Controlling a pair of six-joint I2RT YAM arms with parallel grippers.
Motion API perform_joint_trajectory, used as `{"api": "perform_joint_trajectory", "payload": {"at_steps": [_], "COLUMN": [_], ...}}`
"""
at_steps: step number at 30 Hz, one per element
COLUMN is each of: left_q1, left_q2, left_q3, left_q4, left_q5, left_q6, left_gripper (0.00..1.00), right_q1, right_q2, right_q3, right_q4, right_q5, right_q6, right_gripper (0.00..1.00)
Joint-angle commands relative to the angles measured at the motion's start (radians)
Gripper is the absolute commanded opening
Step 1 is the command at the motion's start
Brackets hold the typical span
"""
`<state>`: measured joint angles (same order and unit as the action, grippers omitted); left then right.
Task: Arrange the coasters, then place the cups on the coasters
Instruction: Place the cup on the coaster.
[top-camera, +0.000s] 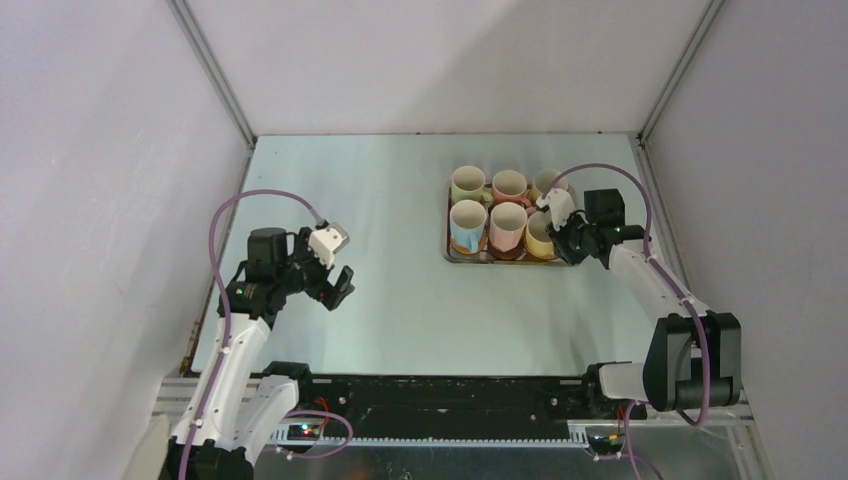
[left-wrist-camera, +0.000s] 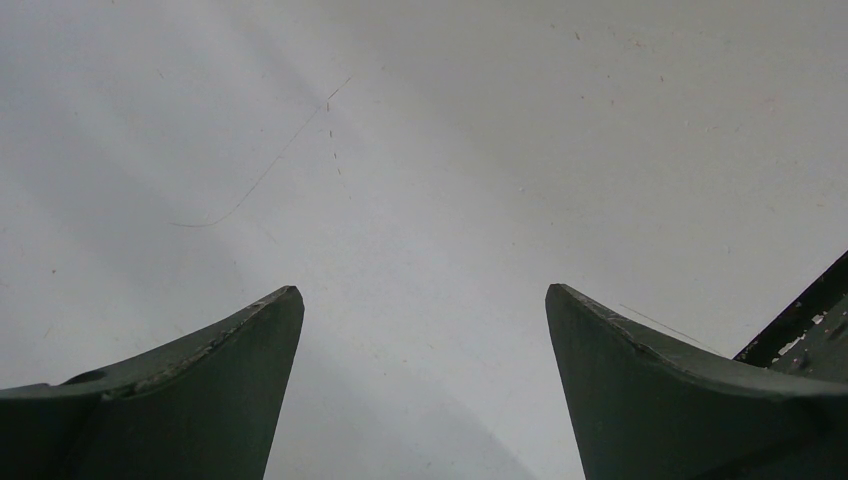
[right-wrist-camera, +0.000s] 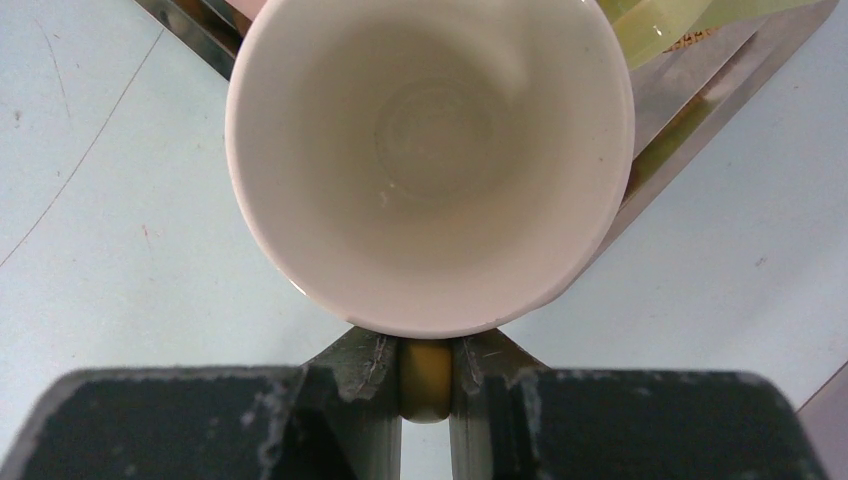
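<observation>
Robot lab test cell; plain white panel walls (top-camera: 100, 150) on aluminium framing (top-camera: 215, 75) box in a pale table (top-camera: 380, 300); left arm (top-camera: 235, 350) and right arm (top-camera: 660, 290) bolted to black base rail (top-camera: 440, 395); purple cables (top-camera: 215, 250) exposed.

free: table (top-camera: 380, 250) left, centre | blocked: cups (top-camera: 508, 215) crowded on tray (top-camera: 470, 259)

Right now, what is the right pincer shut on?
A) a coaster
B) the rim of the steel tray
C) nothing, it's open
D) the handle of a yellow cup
D: the right wrist view shows the right pincer closed on the handle of the yellow cup, with the yellow handle clamped between its two fingers just below the cup's cream inside.
</observation>
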<state>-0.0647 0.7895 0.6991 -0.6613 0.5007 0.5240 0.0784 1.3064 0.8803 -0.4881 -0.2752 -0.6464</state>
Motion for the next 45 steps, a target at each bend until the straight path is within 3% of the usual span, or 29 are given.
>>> {"api": "perform_joint_trajectory", "payload": {"at_steps": [1,20,34,45], "left_q1": [0.009,0.009,0.009,0.009], "left_q2": [-0.006,-0.008,-0.003,-0.005], "left_q3": [-0.012,-0.010,-0.011,-0.011], "left_q4": [0.007,0.007,0.005,0.006], "left_q5": [0.013,0.016,0.019,0.016], "left_q6": [0.015,0.016,0.018,0.017], "left_gripper": [0.98,0.98,0.98,0.98], "right_q1": [-0.010,-0.035,-0.017,-0.016], "right_q2": [-0.008,0.051,-0.040,0.018], "right_q3": [0.020,0.019,-0.092,-0.083], "right_q4": [0.079,0.121,0.327,0.322], "right_q5": [-0.014,-0.016,0.039,0.066], "right_q6": [0.008,0.054,0.055,0.057], "right_gripper": [0.00,0.00,0.00,0.00]}}
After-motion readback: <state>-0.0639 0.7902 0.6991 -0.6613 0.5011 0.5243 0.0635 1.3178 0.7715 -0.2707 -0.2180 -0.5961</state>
